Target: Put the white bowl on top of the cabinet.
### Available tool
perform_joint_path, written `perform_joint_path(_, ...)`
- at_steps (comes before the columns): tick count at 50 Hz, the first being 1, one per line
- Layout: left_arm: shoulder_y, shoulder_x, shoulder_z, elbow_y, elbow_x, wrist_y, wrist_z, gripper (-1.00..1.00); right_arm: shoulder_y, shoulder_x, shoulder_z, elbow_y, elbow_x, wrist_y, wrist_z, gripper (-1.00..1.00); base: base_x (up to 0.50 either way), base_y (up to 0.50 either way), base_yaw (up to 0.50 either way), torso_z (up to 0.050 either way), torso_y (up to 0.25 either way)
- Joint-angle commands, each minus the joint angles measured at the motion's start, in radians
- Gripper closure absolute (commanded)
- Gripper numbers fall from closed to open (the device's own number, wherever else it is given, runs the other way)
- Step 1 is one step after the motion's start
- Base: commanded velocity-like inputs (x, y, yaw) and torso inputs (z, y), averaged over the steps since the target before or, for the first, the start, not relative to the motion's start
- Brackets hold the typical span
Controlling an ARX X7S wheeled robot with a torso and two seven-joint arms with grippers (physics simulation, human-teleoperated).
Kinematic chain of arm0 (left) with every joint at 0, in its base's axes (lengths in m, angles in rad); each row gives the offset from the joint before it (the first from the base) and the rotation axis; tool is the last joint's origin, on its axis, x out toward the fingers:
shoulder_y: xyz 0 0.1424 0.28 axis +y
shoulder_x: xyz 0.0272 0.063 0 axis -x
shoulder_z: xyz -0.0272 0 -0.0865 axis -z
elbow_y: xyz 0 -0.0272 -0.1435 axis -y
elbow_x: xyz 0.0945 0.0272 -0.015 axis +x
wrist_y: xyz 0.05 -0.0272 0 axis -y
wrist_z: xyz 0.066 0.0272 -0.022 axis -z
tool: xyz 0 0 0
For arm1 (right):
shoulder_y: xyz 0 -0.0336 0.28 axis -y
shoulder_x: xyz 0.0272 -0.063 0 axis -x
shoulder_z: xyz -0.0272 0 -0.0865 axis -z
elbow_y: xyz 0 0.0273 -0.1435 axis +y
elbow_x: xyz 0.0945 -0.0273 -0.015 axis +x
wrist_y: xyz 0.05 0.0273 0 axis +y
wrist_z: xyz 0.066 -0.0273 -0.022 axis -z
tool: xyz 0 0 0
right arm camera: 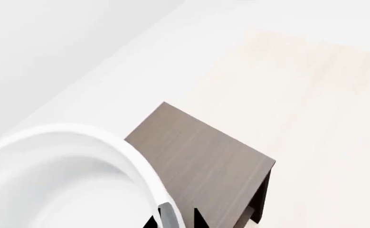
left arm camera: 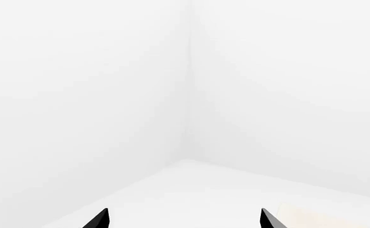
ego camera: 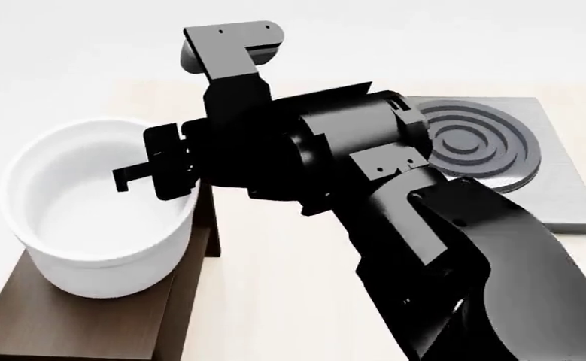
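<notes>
The right gripper [ego camera: 162,169] pinches the white bowl [ego camera: 97,210] by its rim, fingers closed on the wall. The bowl appears seated on the cabinet [ego camera: 72,320]. Confirm full contact, then release vertically. The left gripper [left arm camera: 183,219] fingers stand spread, empty.

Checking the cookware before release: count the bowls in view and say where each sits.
1. The white bowl sits on the cabinet, at the head view's left, its rim between the right arm's jaws. The arm may hide others.
</notes>
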Motion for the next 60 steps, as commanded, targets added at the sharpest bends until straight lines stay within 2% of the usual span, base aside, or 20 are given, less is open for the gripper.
perform_joint_path(1, 0.000, -0.002, 0.002, -0.007, -0.001, 0.005, 0.000, -1.00, 0.007, -0.011, -0.147, -0.015, 0.179, -0.075, -0.033, 1.00, 0.00, 0.00, 0.00, 0.000, 0.000)
perform_joint_path(9, 0.001, -0.003, 0.007, -0.011, 0.006, 0.012, -0.003, -1.00, 0.016, -0.011, -0.202, -0.004, 0.248, -0.102, -0.010, 1.00, 0.00, 0.00, 0.00, 0.000, 0.000)
perform_joint_path(10, 0.001, -0.003, 0.008, -0.008, 0.004, 0.010, -0.002, -1.00, 0.016, -0.011, -0.210, -0.004, 0.242, -0.122, -0.025, -1.00, 0.00, 0.00, 0.00, 0.000, 0.000)
perform_joint_path(18, 0.000, -0.002, 0.010, -0.013, 0.004, 0.015, -0.002, -1.00, 0.039, -0.009, -0.213, -0.022, 0.230, -0.174, -0.062, -1.00, 0.00, 0.00, 0.00, 0.000, 0.000)
perform_joint_path(28, 0.002, -0.005, 0.011, -0.002, 0.001, 0.007, -0.006, -1.00, 0.045, 0.034, -0.199, -0.095, 0.200, -0.257, -0.016, -1.00, 0.00, 0.00, 0.00, 0.000, 0.000)
perform_joint_path(35, 0.004, -0.007, 0.010, 0.006, -0.003, 0.002, -0.008, -1.00, 0.062, 0.103, -0.183, -0.193, 0.175, -0.323, 0.048, -1.00, 0.00, 0.00, 0.00, 0.000, 0.000)
perform_joint_path(39, 0.003, -0.008, 0.010, 0.010, -0.005, -0.001, -0.009, -1.00, 0.051, 0.175, -0.174, -0.316, 0.118, -0.433, 0.121, -1.00, 0.00, 0.00, 0.00, 0.000, 0.000)
perform_joint_path(60, 0.002, -0.012, 0.016, 0.012, -0.006, 0.000, -0.011, -1.00, -0.017, 0.363, -0.169, -0.481, 0.073, -0.518, 0.290, -1.00, 0.00, 0.00, 0.00, 0.000, 0.000)
